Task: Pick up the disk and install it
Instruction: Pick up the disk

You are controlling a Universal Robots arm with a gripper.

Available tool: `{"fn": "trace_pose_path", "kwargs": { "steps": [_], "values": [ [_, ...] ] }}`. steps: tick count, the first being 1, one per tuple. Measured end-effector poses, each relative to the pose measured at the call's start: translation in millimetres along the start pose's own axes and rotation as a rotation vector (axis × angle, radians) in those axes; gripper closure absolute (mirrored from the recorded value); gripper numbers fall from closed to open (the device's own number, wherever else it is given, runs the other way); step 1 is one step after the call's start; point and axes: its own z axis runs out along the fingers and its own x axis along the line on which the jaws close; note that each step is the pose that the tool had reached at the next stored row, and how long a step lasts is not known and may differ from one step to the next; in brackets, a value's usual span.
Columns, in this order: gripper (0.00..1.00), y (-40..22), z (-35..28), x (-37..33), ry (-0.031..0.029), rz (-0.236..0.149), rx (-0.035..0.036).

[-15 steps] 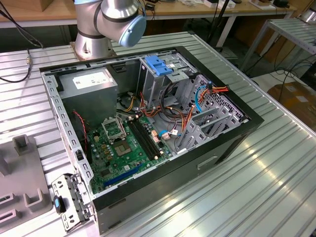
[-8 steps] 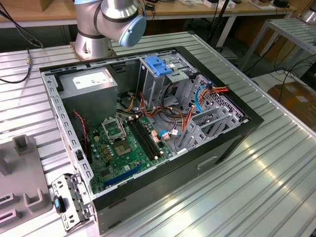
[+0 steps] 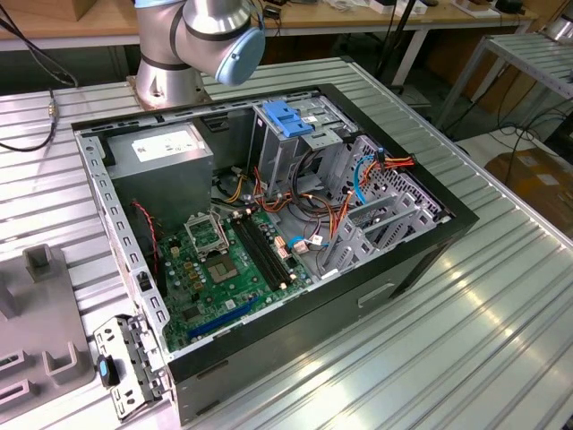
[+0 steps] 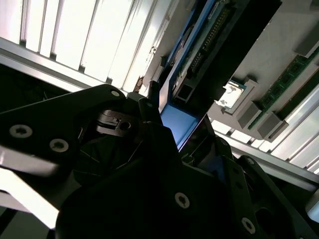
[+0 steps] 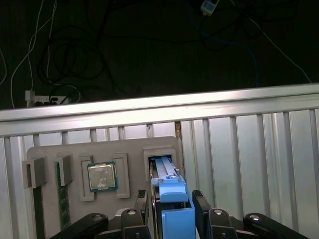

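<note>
The disk (image 5: 172,199) stands on edge in a slot of a grey holder plate (image 5: 75,154), its blue side rail facing the camera. In the first wrist view my gripper (image 5: 172,206) straddles it, with one black finger (image 5: 199,204) on each side of the blue rail, not yet gripping it. The second wrist view shows the disk (image 4: 180,122) from the side, its blue face and connector edge between the dark fingers. In the exterior view, the arm (image 3: 206,36) rises behind the open computer case (image 3: 430,224).
The holder plate also carries a processor chip (image 5: 102,177) and memory sticks (image 5: 62,209), and lies near the ribbed table's edge (image 5: 159,107). In the case are a blue latch plate on a drive cage (image 3: 291,121), a power-supply box (image 3: 166,148) and a motherboard (image 3: 224,269).
</note>
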Motion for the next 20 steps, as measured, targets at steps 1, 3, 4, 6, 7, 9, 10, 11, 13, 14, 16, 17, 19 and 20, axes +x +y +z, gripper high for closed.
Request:
{"fn": "trace_pose_path", "kwargs": {
  "steps": [1,3,4,6,7,9,10,11,13,14,16,17,19,20],
  "values": [
    [0.52,0.0,0.0,0.0,0.0,-0.001,0.0],
    [0.52,0.0,0.2,0.0,-0.0001,-0.003,0.0],
    [0.52,0.0,0.2,0.0,0.0,-0.004,-0.0001],
    [0.52,-0.1,0.5,-0.1,-0.0001,-0.006,-0.0001],
    [0.52,-0.1,0.6,0.0,0.0,-0.008,-0.0002],
    [0.52,-0.1,0.9,0.0,0.0,-0.01,-0.0002],
    [0.52,-0.1,0.9,0.0,0.0,-0.011,-0.0002],
    [0.52,-0.1,0.9,0.0,0.0,-0.011,-0.0003],
    [0.52,-0.1,1.0,0.0,-0.0001,-0.011,-0.0002],
    [0.52,-0.1,0.9,0.0,0.0,-0.011,-0.0002],
    [0.52,-0.1,1.0,0.0,0.0,-0.011,-0.0002],
    [0.52,-0.1,1.0,0.0,0.0,-0.011,-0.0002],
    [0.52,-0.1,1.0,0.0,0.0,-0.011,-0.0002],
    [0.53,-0.1,0.9,0.0,0.0,-0.011,-0.0002]
  ]
}}
